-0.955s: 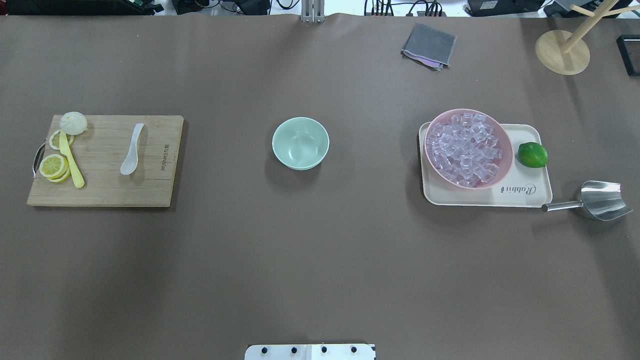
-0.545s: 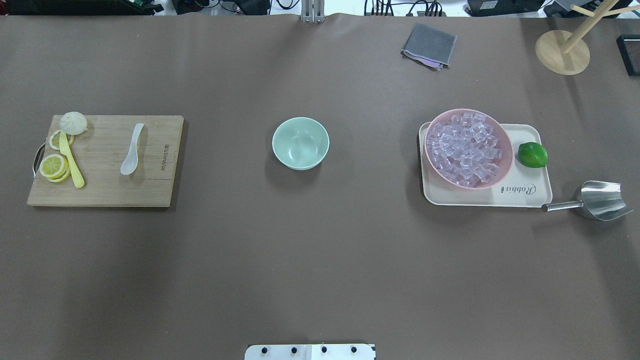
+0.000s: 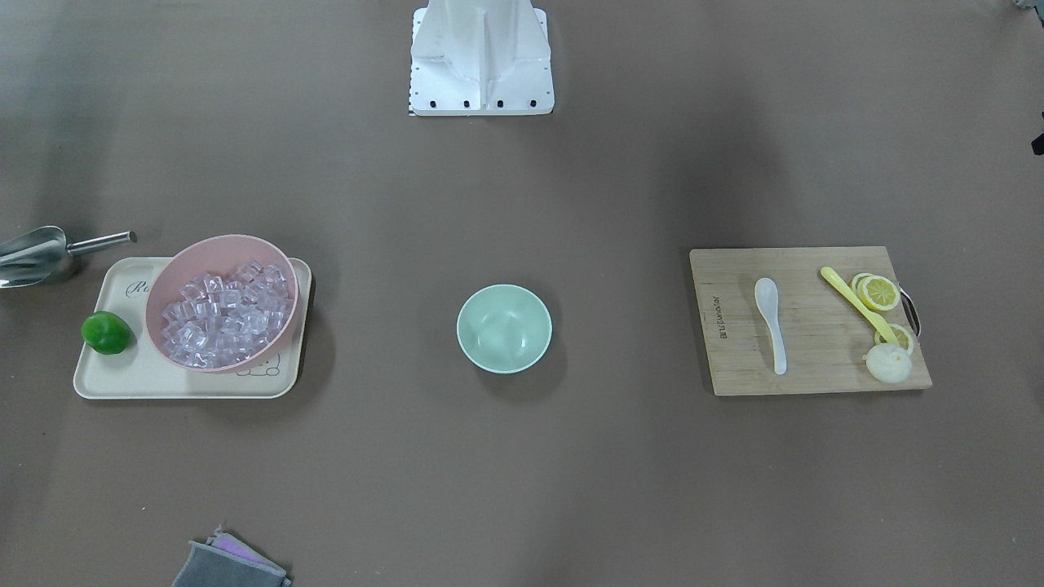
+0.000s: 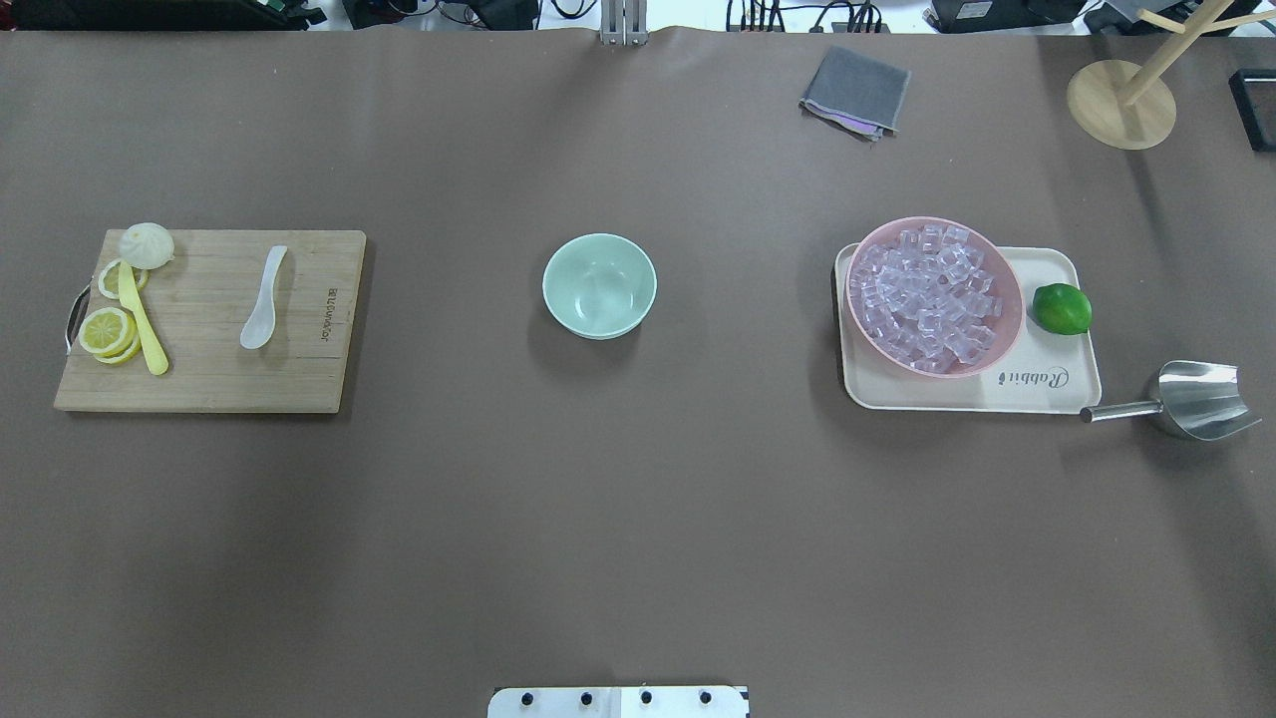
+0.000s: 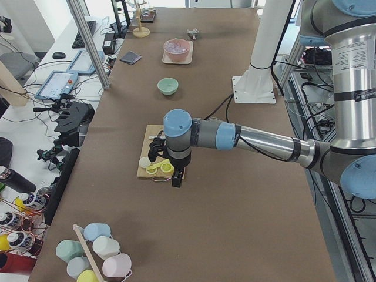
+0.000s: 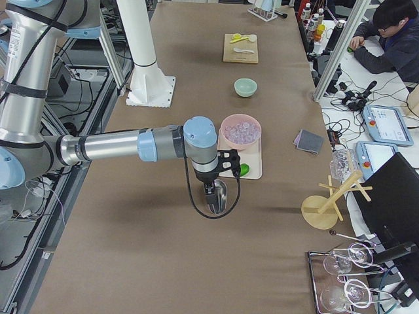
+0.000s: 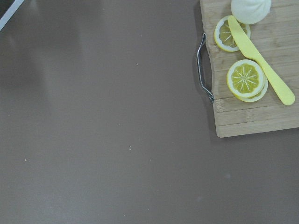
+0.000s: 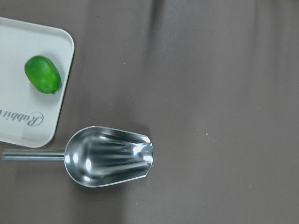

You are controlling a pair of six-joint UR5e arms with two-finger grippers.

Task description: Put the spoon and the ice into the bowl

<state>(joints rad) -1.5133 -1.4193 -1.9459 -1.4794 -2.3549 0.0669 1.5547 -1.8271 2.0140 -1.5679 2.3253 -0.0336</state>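
The white spoon lies on a wooden cutting board at the left, but at the right in the front view. The mint-green bowl stands empty mid-table, also in the front view. Clear ice cubes fill a pink bowl on a cream tray. My left gripper hangs above the board's lemon end. My right gripper hangs above a metal scoop. Both show only in the side views, so I cannot tell whether they are open or shut.
Lemon slices, a yellow knife and a white bun share the board. A lime sits on the tray. A grey cloth and a wooden stand are at the far edge.
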